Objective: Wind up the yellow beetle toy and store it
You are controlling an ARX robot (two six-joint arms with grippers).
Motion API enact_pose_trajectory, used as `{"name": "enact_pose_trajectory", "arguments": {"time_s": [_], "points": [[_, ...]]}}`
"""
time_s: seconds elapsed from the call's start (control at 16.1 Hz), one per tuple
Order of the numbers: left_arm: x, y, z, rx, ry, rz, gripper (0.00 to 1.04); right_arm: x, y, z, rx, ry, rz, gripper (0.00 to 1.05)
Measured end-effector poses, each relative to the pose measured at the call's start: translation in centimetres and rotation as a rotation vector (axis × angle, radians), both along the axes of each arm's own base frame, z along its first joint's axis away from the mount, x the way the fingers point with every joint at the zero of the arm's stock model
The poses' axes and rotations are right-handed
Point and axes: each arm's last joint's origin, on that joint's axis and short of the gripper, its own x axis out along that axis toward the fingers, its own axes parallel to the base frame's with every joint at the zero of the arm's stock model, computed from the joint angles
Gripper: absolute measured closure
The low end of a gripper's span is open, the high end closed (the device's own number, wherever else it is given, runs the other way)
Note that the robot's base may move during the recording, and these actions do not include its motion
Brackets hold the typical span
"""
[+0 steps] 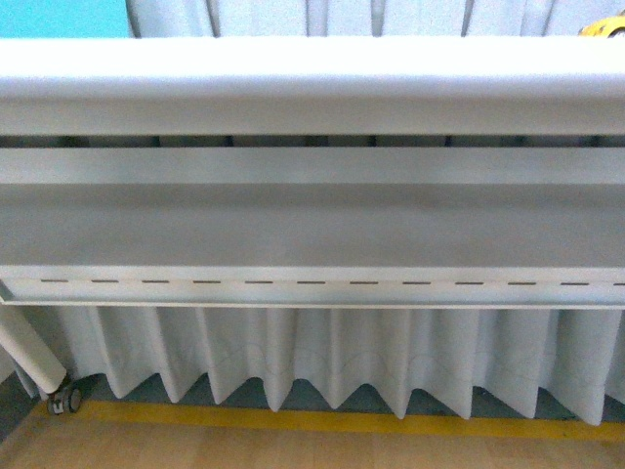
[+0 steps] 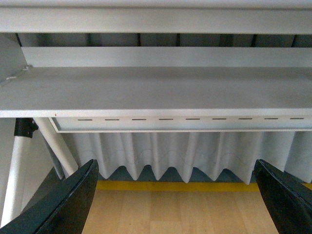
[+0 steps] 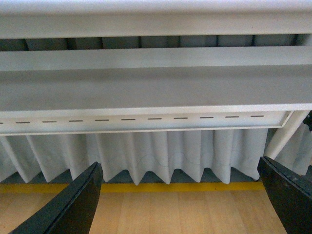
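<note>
Left fingers (image 2: 73, 204), right fingers (image 3: 73, 207) wide apart before white shelf (image 1: 312, 225)

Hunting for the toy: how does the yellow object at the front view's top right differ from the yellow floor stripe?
The yellow object is a small rounded patch showing over the top rail, cut off by the frame; the yellow floor stripe is a long flat band. The object sits high, the stripe low beneath the pleated curtain. Both are yellow; I cannot confirm it is the toy.

A white shelf (image 1: 312, 234) spans the view. Below hangs a pleated curtain (image 1: 322, 357), with a yellow line (image 1: 322, 420) crossing the wood floor (image 1: 293, 451).
</note>
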Motion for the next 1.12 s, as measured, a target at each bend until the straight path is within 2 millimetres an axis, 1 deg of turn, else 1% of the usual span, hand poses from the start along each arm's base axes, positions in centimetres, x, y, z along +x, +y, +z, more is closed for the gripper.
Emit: {"name": "enact_pose_trajectory", "arguments": {"time_s": [1.12], "points": [[0.00,-0.01,0.00,0.000,0.000,-0.003,0.07,0.00,0.00,0.01,0.002,-0.001,0.000,0.07]]}}
